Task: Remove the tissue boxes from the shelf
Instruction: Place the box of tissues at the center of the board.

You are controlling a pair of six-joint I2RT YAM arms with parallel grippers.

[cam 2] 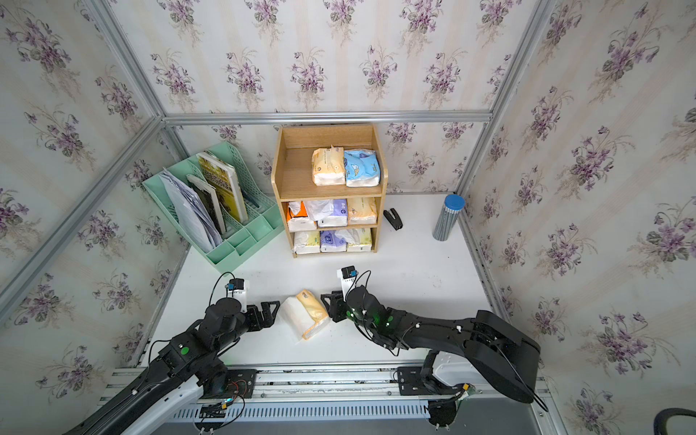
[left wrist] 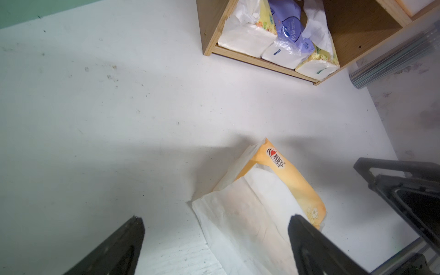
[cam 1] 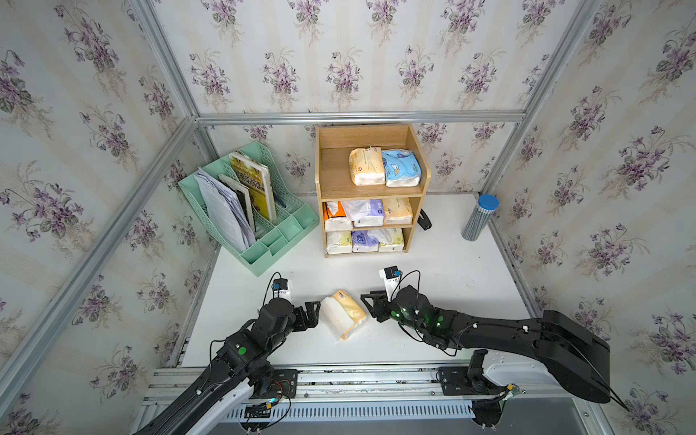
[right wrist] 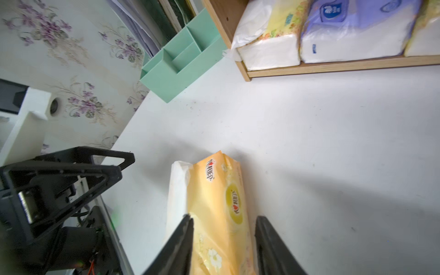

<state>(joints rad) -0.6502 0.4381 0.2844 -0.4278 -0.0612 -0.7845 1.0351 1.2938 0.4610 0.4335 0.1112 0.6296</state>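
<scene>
**One pack down on the bench, eight on the shelf**

Flat on the white bench point(cam 1: 452, 286), near the middle of its front edge and turned at a slant: peach tissue pack point(cam 1: 342, 314), bare white tissue along one long side, orange-yellow wrapper with a red heart logo along the other.

Just beside the white side: left gripper point(cam 1: 312, 312), jaws spread wide, gripping nothing. At the wrapper side: right gripper point(cam 1: 371, 307), jaws only partly apart, with the wrapper face between the two fingers in the right wrist view. Impossible to tell whether either finger presses on it.

Against the middle of the back edge: shelf point(cam 1: 318, 177), light-brown wood, three tiers.
- Top tier: top pair point(cam 1: 384, 169), pale yellow beside light blue, on the right half of the board.
- Middle tier: middle trio point(cam 1: 367, 214), orange, purple and peach side by side, with loose white tissue at the front.
- Bottom tier: bottom trio point(cam 1: 364, 241), pale yellow, purple, pale yellow.

Just beside the shelf's right panel, on the bench: small black object point(cam 1: 425, 220).

Towards the back left corner: mint-green file rack point(cam 1: 290, 222), holding white papers point(cam 1: 222, 211) and a yellow-covered book point(cam 1: 254, 184).

Near the back right corner, upright: blue-capped striped cylinder point(cam 1: 480, 220).
</scene>
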